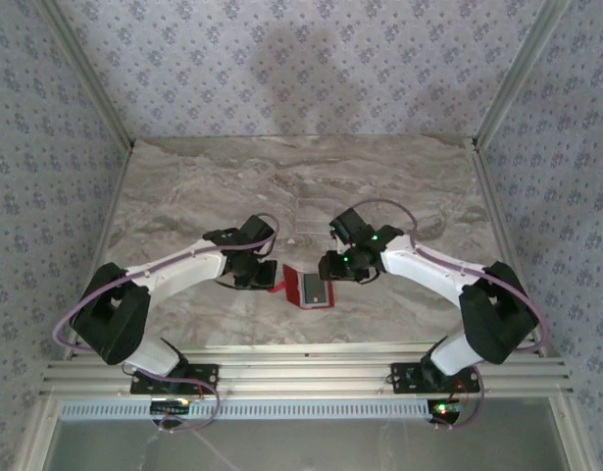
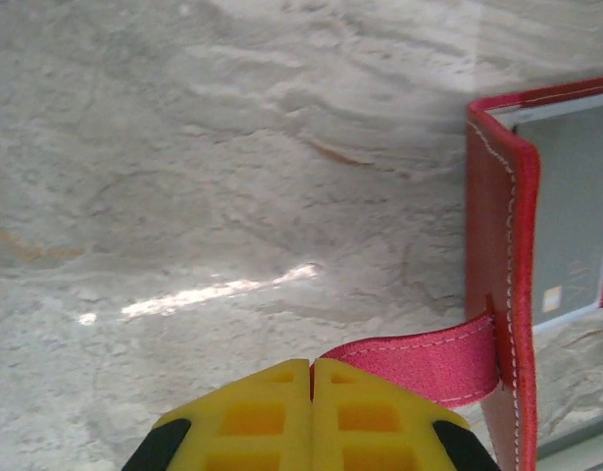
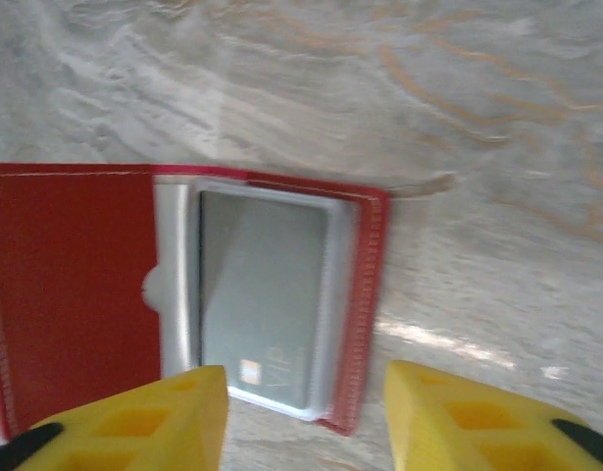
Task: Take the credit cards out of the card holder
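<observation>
Top cam overhead fr behind; wrist cams close, share card holder (image 3: 75,285).

Grey-beige marbled table (image 1: 183,196) spreads wide, with a bright streak of glare (image 2: 218,291) glinting across its surface. Blue-flowered wallpaper (image 1: 311,59) closes in behind and on both sides. A metal post (image 1: 88,74) slants up the left corner and another post (image 1: 514,74) up the right. A ribbed metal rail (image 1: 301,376) runs along the near edge.

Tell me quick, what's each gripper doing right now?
Left gripper: closed on the red strap of the card holder.
Right gripper: open, holding nothing.
</observation>
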